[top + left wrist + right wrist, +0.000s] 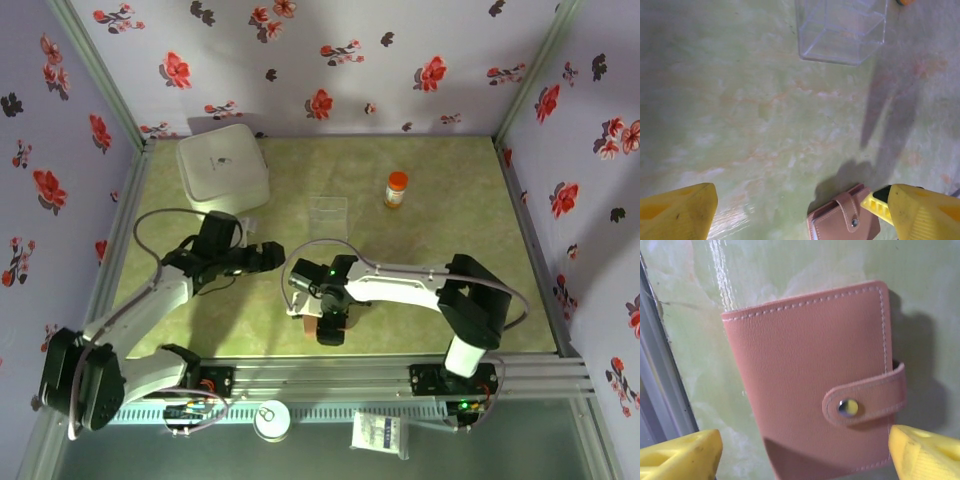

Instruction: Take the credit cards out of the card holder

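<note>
The card holder (810, 370) is a tan-pink leather wallet lying closed on the green table, its snap strap (865, 402) fastened. The credit cards are hidden inside it. My right gripper (805, 455) hangs just above it, open, with one yellow finger (685, 455) off its left side and the other past its strap edge. From above, the right gripper (330, 325) covers most of the card holder (303, 320) near the table's front edge. My left gripper (790, 210) is open and holds nothing, and the card holder (842, 222) lies beside its right finger. It hovers up and to the left of the holder (270, 255).
A clear plastic box (328, 212) (842, 30) stands mid-table behind the grippers. A big white square container (223, 167) sits at the back left, and an orange-capped bottle (396, 189) at the back right. The metal front rail (660, 390) runs close beside the holder.
</note>
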### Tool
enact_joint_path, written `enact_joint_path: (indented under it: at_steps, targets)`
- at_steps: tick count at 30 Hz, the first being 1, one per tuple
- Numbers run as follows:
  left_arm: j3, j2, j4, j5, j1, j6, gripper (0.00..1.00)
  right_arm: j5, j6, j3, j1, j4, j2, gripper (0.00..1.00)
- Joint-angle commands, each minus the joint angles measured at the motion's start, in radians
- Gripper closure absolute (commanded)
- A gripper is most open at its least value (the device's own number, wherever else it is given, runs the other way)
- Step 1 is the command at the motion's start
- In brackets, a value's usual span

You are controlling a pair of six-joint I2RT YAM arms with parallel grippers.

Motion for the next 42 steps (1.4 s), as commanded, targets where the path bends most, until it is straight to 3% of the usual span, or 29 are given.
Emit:
enact_joint_path:
  at_steps: [1,33,37,42]
  targets:
    - [-0.044,-0.071,-0.066,-0.025,0.025,-0.011,0.11,0.009,-0.103,0.039,0.014,-0.004,0.043,0.09]
    - [-0.095,-0.186,-0.127,-0.025,0.085,-0.003,0.10,0.094,-0.240,0.044,0.018,0.067,0.138,0.08]
    - [-0.101,-0.190,-0.126,-0.024,0.090,-0.003,0.09,0.101,-0.247,0.039,0.018,0.068,0.143,0.11]
    - [-0.104,-0.186,-0.116,-0.023,0.096,-0.003,0.09,0.105,-0.232,0.024,0.017,0.083,0.096,0.21]
